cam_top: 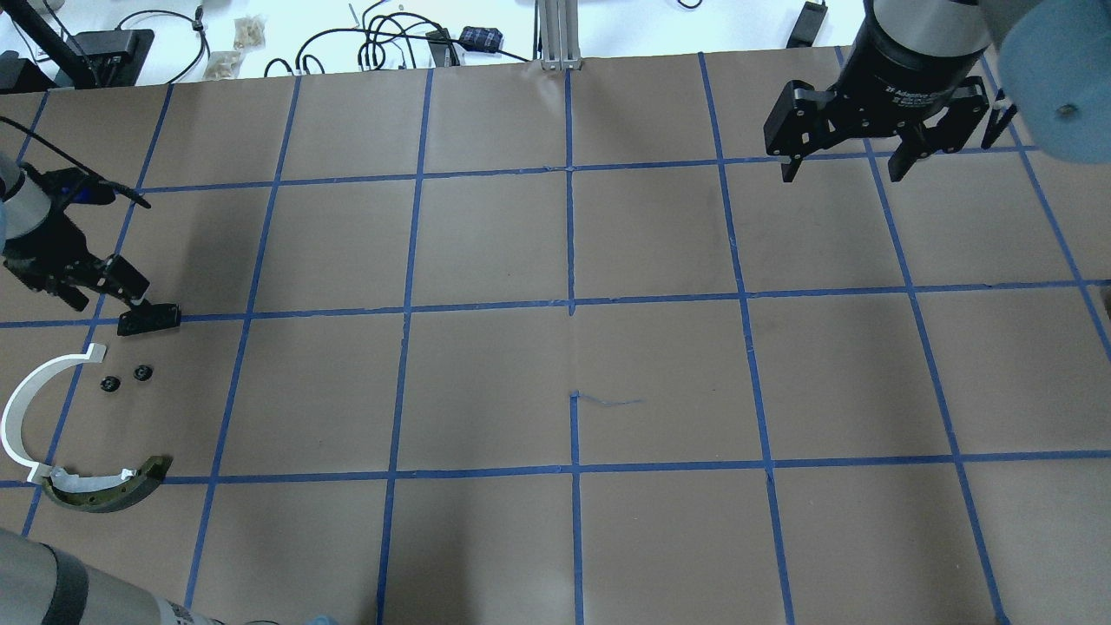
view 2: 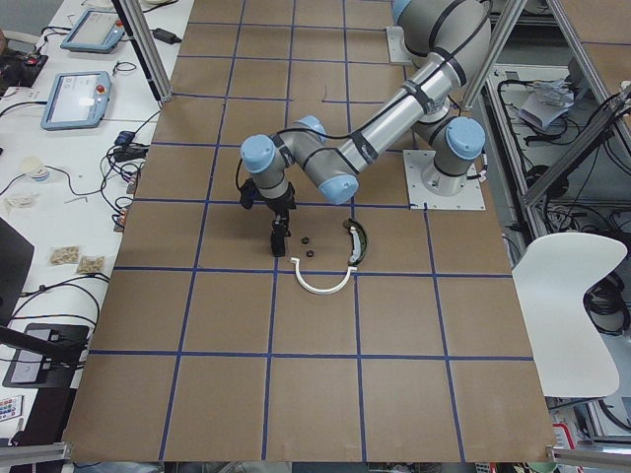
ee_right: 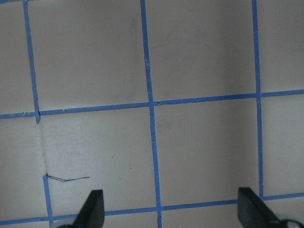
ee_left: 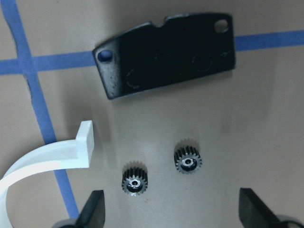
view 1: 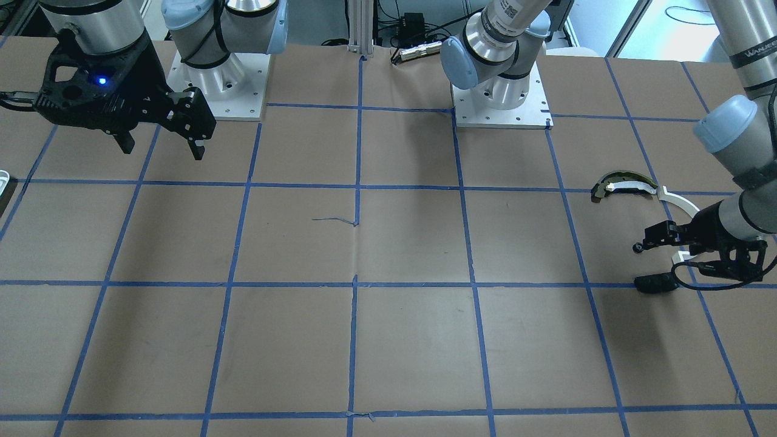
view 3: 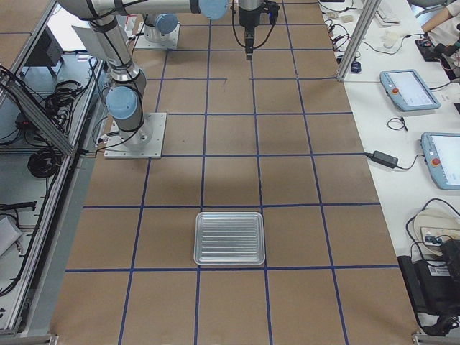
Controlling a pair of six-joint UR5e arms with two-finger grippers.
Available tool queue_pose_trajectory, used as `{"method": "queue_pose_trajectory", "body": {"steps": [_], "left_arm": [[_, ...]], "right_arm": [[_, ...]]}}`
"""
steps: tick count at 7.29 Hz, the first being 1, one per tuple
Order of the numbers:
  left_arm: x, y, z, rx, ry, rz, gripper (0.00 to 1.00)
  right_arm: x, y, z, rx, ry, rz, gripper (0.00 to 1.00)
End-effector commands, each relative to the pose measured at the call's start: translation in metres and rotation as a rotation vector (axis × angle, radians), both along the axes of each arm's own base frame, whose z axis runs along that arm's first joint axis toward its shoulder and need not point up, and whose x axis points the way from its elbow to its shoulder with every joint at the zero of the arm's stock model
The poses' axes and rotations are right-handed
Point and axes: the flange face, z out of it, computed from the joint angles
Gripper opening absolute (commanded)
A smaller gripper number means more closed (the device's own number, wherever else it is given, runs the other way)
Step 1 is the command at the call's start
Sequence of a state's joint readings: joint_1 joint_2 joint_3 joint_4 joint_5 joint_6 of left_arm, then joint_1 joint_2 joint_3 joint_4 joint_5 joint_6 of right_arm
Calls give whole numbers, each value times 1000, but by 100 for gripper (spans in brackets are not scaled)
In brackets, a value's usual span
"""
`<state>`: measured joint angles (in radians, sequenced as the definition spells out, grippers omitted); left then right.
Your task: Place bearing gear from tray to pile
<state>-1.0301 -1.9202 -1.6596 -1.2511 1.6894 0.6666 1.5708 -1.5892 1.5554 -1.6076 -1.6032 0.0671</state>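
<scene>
Two small black bearing gears (ee_left: 135, 179) (ee_left: 188, 159) lie on the paper beside a flat black plate (ee_left: 166, 52) and a white plastic arc (ee_left: 47, 161). In the overhead view the gears (cam_top: 109, 384) (cam_top: 142, 373) sit between the plate (cam_top: 149, 319), the arc (cam_top: 22, 408) and a dark curved piece with a cream strip (cam_top: 108, 488). My left gripper (ee_left: 171, 211) is open and empty, just above the gears. My right gripper (cam_top: 844, 171) is open and empty, high over the far side. The ribbed tray (view 3: 230, 238) looks empty.
The table is brown paper with a blue tape grid (cam_top: 571, 304). The arm bases (view 1: 501, 103) stand at the robot's edge. Cables and small boxes (cam_top: 391, 39) lie beyond the far edge. The tray shows as a sliver at the front view's left edge (view 1: 3, 179).
</scene>
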Motion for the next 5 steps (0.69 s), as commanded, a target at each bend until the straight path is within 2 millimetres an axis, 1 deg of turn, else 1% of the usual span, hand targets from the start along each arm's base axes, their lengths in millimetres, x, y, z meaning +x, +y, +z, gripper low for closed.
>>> {"method": "queue_pose_trajectory", "body": {"steps": [1,2,3,4,5], "left_arm": [[-88,-29,95,-123,-65,36,100],[-132,-24,124,-190,-18,-4,100],[-177,-12,149,-200,-12,37,100],[-214,0,173,-226,-14,0,100],[-233,10,188,-245,-16,-20,100]], "right_arm": [[0,0,0,0,1,1,100],[0,0,0,2,1,1,100],[0,0,0,2,0,1,100],[0,0,0,2,1,1,100],[0,0,0,2,1,1,100]]}}
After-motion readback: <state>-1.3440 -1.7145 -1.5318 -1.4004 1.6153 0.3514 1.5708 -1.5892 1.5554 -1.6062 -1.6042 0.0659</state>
